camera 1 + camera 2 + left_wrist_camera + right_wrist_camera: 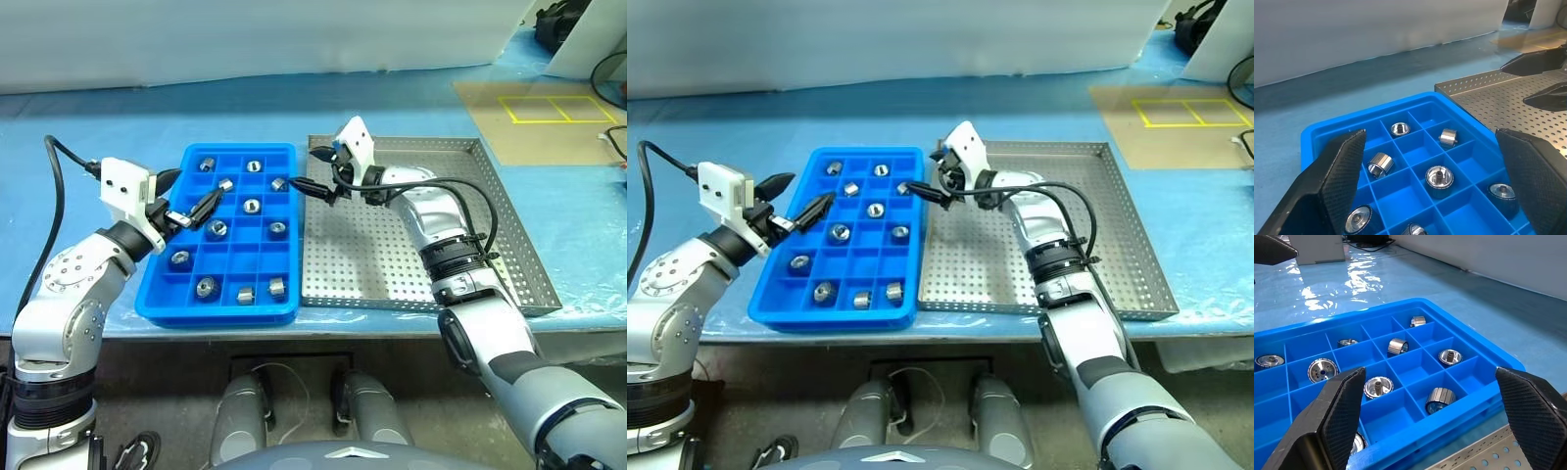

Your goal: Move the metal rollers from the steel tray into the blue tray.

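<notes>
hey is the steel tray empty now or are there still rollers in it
Empty as far as it shows: the steel tray has bare perforated floor, apart from what the right arm hides. The metal rollers sit in the blue tray.

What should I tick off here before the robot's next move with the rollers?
1. Left pincer open and holding nothing: ok.
2. Right pincer open and holding nothing: ok.
3. Steel tray free of rollers on its visible floor: ok; the part under the right arm cannot tell.
4. Metal rollers lie in separate compartments of the blue tray: ok.
5. Blue tray sits beside the steel tray on the table: ok.
</notes>
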